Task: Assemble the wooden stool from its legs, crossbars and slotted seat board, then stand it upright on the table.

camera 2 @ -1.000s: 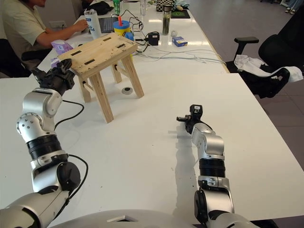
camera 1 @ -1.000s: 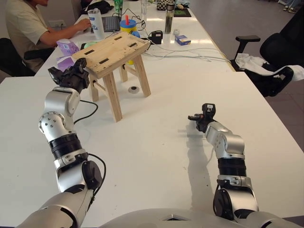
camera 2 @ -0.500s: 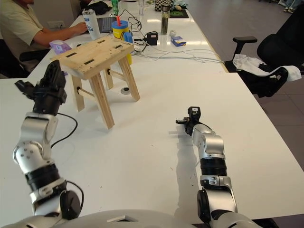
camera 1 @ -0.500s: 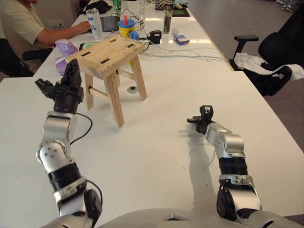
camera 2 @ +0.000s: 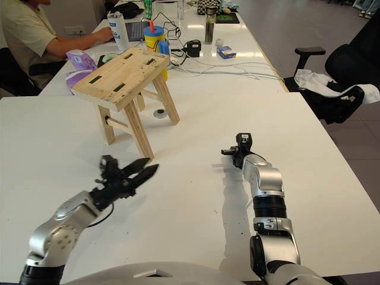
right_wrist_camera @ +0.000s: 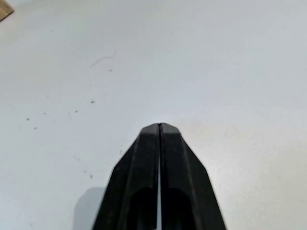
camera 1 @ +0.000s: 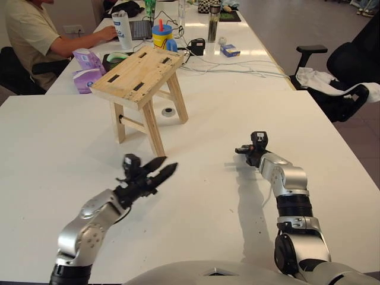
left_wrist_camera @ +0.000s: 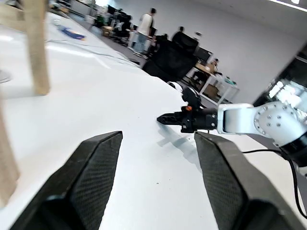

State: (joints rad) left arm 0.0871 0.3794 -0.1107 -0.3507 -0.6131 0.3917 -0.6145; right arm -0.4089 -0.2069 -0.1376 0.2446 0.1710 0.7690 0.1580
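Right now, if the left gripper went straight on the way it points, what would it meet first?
Probably the right gripper, framed ahead between the left gripper's open jaws, across the table; depth is unclear.

The stool (camera 1: 142,74) is standing upright on the far left part of the bench (camera 1: 208,208). A small disc (camera 1: 168,111) is lying on the bench just behind the stool's legs. The left gripper (camera 1: 169,163) is hovering in front of the stool, near its closest leg. The right gripper (camera 1: 238,149) is lying low over the bench, well right of the stool. A second bench (camera 1: 261,47) is standing behind, carrying a cup (camera 1: 159,34) and cables (camera 1: 237,65).
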